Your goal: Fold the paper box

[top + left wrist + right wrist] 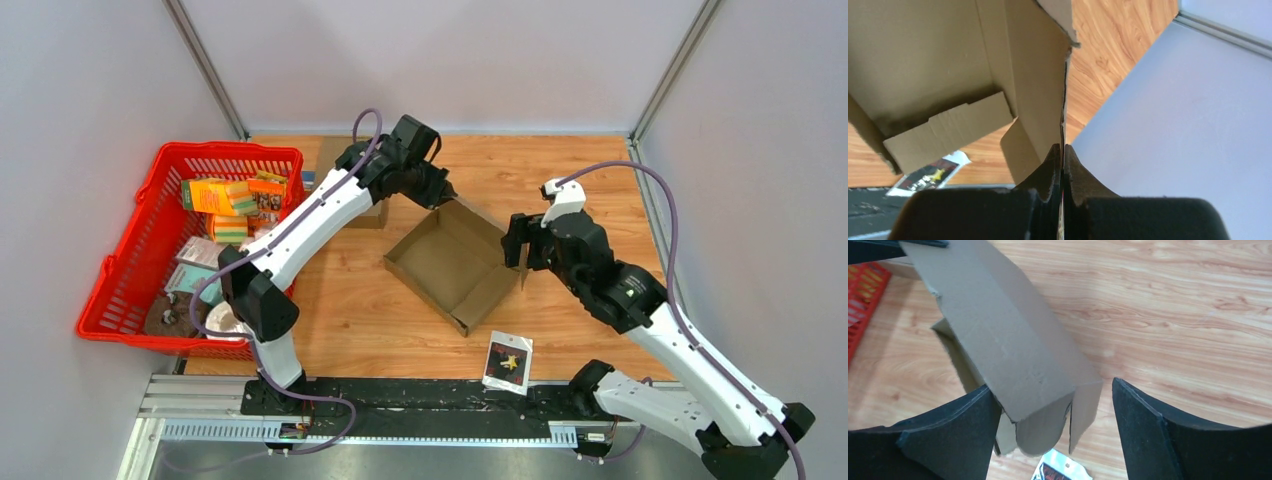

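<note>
A brown cardboard box (452, 262) lies open in the middle of the table, walls partly raised. My left gripper (440, 195) is shut on the box's far corner wall; in the left wrist view the jaws (1063, 150) pinch the thin cardboard edge (1038, 90). My right gripper (517, 243) is open at the box's right corner. In the right wrist view its fingers (973, 410) straddle the corner flaps of the box (1013, 355), the left finger next to the cardboard, the right finger apart from it.
A red basket (130, 290) with packets and sponges stands at the left. A flat cardboard piece (368, 213) lies behind the left arm. A small printed packet (508, 361) lies near the front edge. Grey walls enclose the table.
</note>
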